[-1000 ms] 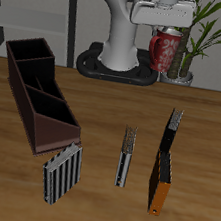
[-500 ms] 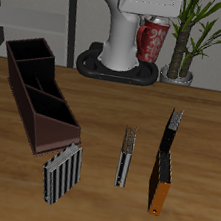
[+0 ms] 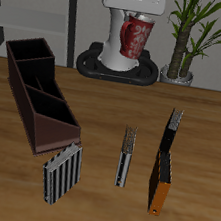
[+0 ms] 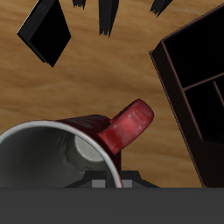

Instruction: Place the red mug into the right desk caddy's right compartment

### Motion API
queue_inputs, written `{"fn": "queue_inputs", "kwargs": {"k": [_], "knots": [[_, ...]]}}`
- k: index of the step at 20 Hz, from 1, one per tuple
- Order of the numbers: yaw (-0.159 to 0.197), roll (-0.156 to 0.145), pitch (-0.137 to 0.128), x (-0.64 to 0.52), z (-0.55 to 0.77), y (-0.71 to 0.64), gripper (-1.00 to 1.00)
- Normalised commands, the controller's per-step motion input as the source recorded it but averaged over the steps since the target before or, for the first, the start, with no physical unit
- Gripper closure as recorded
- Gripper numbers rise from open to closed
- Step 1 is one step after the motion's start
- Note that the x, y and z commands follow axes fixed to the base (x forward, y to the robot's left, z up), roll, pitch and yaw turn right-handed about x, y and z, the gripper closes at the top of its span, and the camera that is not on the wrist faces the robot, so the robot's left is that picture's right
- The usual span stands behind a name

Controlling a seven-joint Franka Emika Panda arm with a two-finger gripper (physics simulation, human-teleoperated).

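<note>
Mug looks rigid, glazed and probably slippery; hand pinches its rim, top centre, high up, away from the caddy.

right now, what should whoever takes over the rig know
Gripper: shut on the red mug, held high in the air in front of the robot's base, tilted.
Caddy: on the table, apart from the mug. All its compartments look empty; the wrist view shows only part of it.
Done: mug picked up and lifted.
Left: carry the mug over to the caddy, lower it into the right compartment, release.
</note>
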Motion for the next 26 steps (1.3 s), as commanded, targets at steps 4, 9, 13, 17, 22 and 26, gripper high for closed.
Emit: {"fn": "queue_inputs", "kwargs": {"k": [4,9,13,17,22,26], "knots": [[-0.021,-0.049,0.018,-0.04,-0.06,-0.43,1.00],[-0.006,-0.043,-0.012,-0.12,0.06,-0.27,1.00],[-0.015,-0.061,-0.020,-0.08,0.08,-0.28,1.00],[0.003,-0.030,0.025,-0.04,-0.04,-0.17,1.00],[0.026,-0.021,-0.012,-0.14,0.08,-0.26,1.00],[0.017,0.014,0.057,0.03,-0.03,-0.21,1.00]]}}
